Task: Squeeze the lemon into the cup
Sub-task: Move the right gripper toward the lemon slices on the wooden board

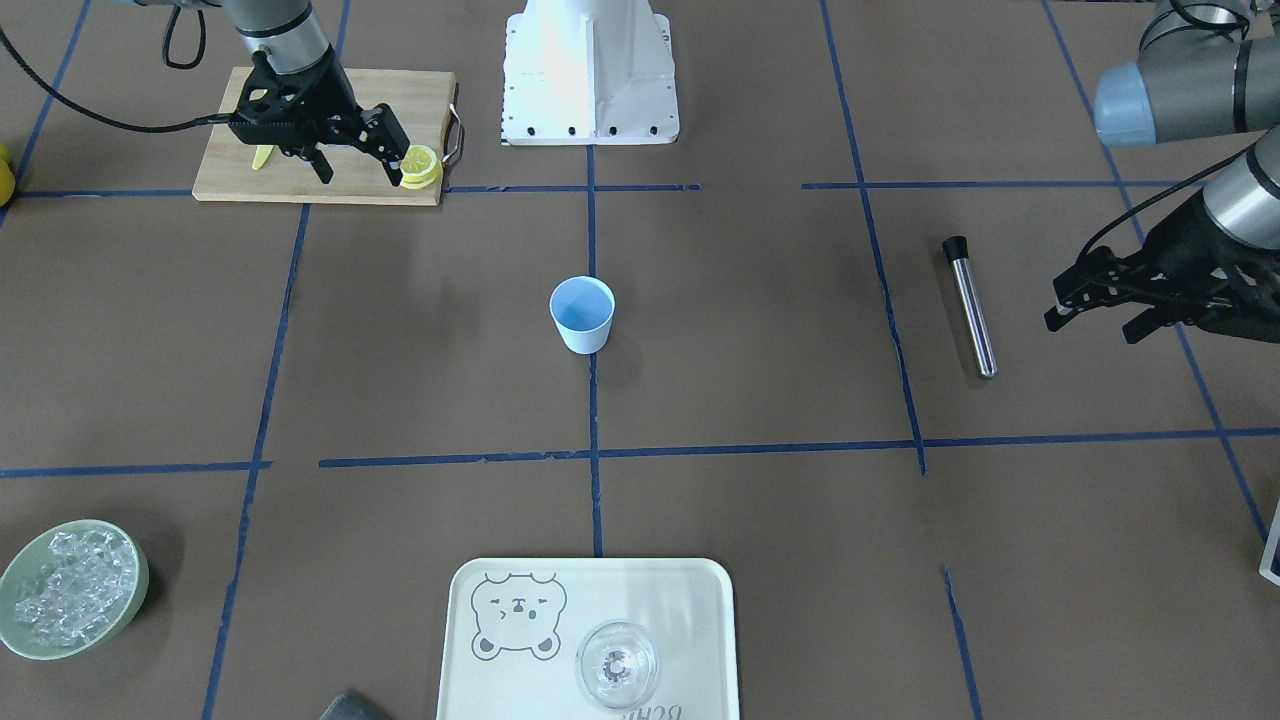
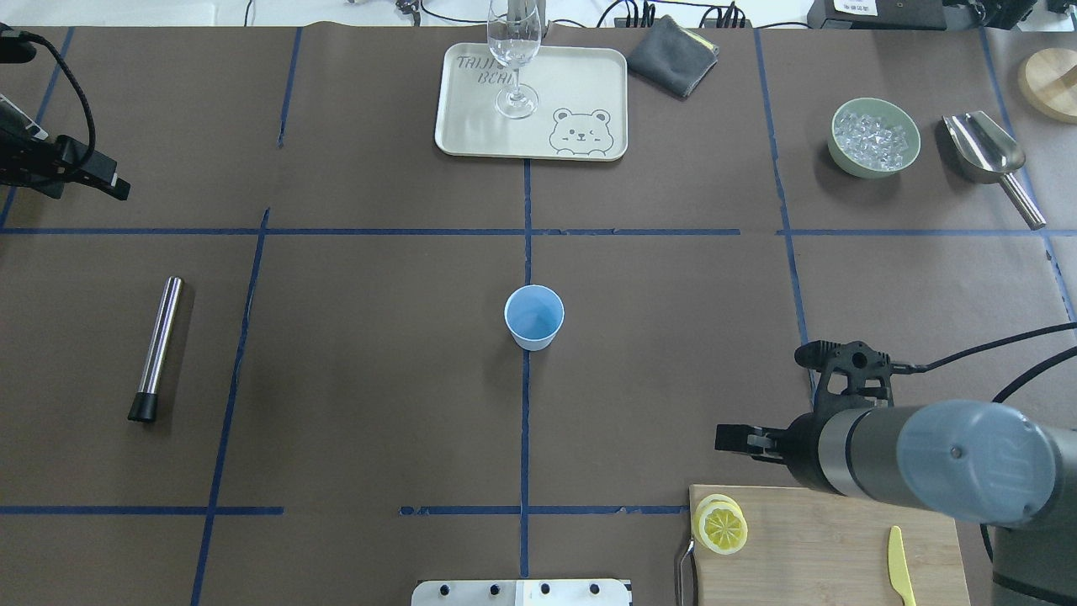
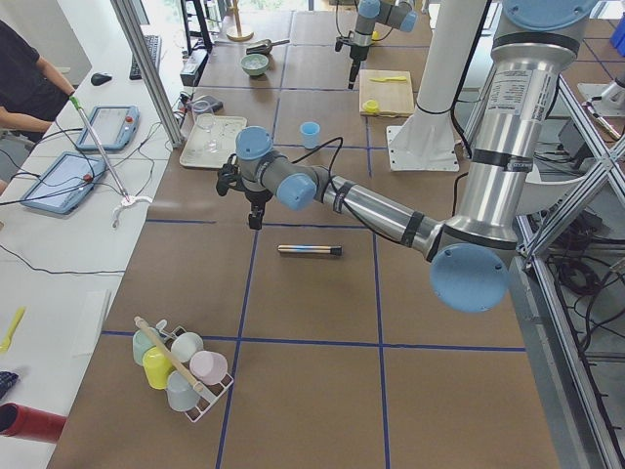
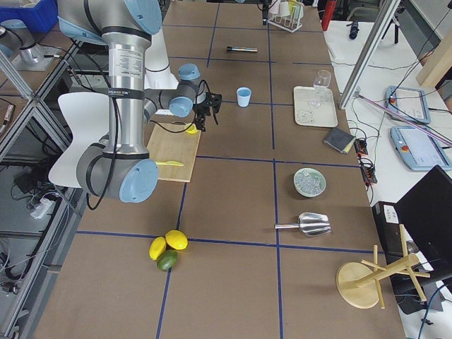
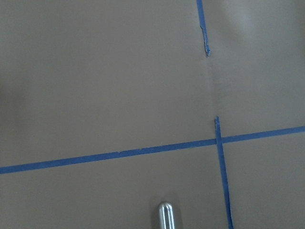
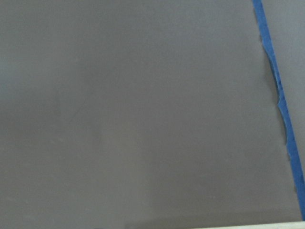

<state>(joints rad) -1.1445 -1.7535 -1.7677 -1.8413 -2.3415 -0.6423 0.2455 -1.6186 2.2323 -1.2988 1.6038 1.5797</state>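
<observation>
The pale blue cup (image 1: 582, 313) (image 2: 533, 316) stands upright and empty at the table's centre, on a blue tape line. Stacked lemon slices (image 1: 421, 165) (image 2: 722, 528) lie on the corner of a wooden cutting board (image 2: 824, 539). My right gripper (image 1: 360, 178) hangs open some way above the table, just off the board's edge near the slices, with nothing between its fingers. In the front view one finger tip overlaps the slices. My left gripper (image 1: 1093, 327) hovers open and empty at the left side of the table, away from the cup.
A metal rod (image 1: 970, 305) (image 5: 166, 214) lies near the left gripper. A bear tray (image 1: 520, 690) carries a clear glass (image 1: 617, 665). A green bowl of ice (image 2: 873, 137), a metal scoop (image 2: 984, 151), a grey cloth (image 2: 673, 52) and a yellow knife (image 2: 900, 566) are also here.
</observation>
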